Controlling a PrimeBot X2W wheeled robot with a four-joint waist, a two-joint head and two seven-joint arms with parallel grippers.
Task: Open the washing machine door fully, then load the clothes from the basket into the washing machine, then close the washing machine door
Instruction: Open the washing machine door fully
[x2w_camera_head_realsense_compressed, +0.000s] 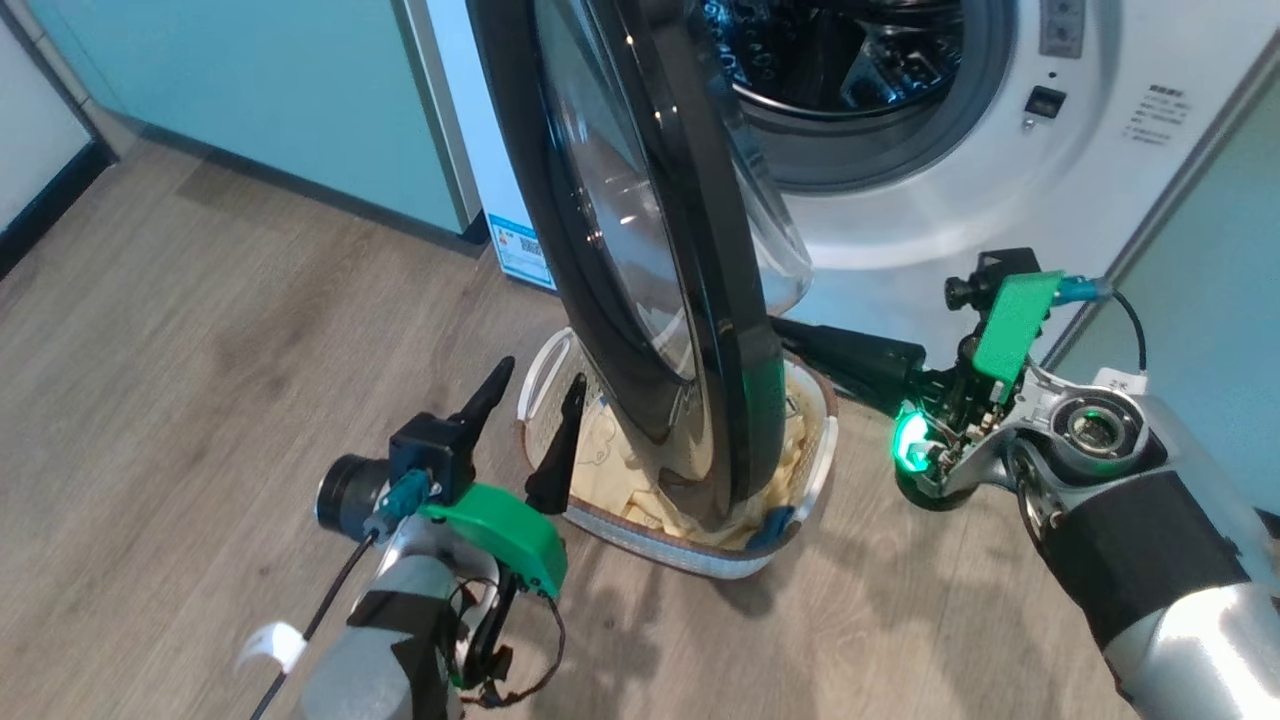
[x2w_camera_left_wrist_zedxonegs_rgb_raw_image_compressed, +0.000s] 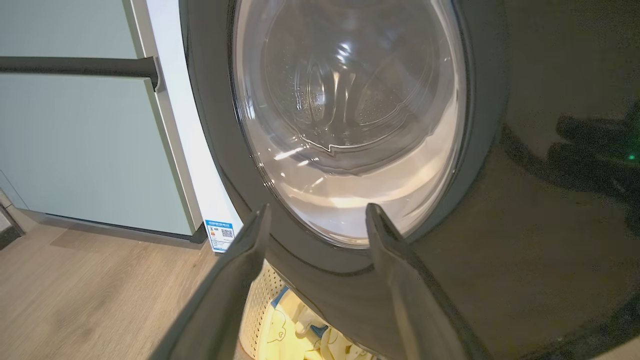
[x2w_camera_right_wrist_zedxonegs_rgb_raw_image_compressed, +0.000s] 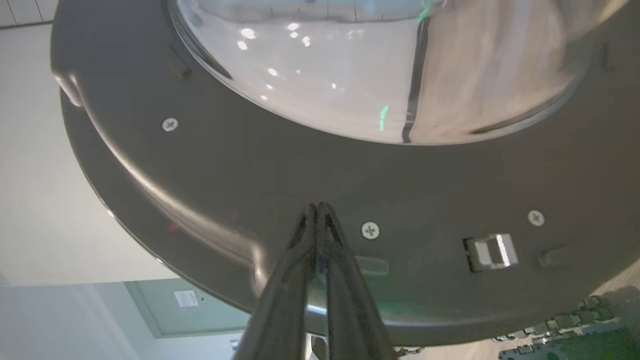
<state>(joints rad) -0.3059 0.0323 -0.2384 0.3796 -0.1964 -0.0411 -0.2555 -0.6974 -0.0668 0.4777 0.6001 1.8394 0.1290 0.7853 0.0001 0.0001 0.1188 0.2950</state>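
Head view: pale wood-plank floor (x2w_camera_head_realsense_compressed: 200, 350) beneath left gripper (x2w_camera_head_realsense_compressed: 538, 373), spread wide and empty; teal cabinets (x2w_camera_head_realsense_compressed: 250, 80) far beyond it. Just past its fingertips, basket (x2w_camera_head_realsense_compressed: 700, 560) of yellow clothes (x2w_camera_head_realsense_compressed: 610, 450), largely hidden behind the washing machine door (x2w_camera_head_realsense_compressed: 720, 300), which stands edge-on before the washing machine (x2w_camera_head_realsense_compressed: 900, 220). Right gripper (x2w_camera_head_realsense_compressed: 785, 332) pressed shut, gripping nothing, tips lost behind the rim.

Left wrist view: left gripper (x2w_camera_left_wrist_zedxonegs_rgb_raw_image_compressed: 318, 207) gaping before the washing machine door (x2w_camera_left_wrist_zedxonegs_rgb_raw_image_compressed: 500, 250); below the fingers, slivers of basket (x2w_camera_left_wrist_zedxonegs_rgb_raw_image_compressed: 257, 310) and clothes (x2w_camera_left_wrist_zedxonegs_rgb_raw_image_compressed: 285, 330).

Right wrist view: right gripper (x2w_camera_right_wrist_zedxonegs_rgb_raw_image_compressed: 317, 206) closed at the washing machine door (x2w_camera_right_wrist_zedxonegs_rgb_raw_image_compressed: 250, 175), inner rim; contact hard to judge. Latch (x2w_camera_right_wrist_zedxonegs_rgb_raw_image_compressed: 492, 250) to its right.
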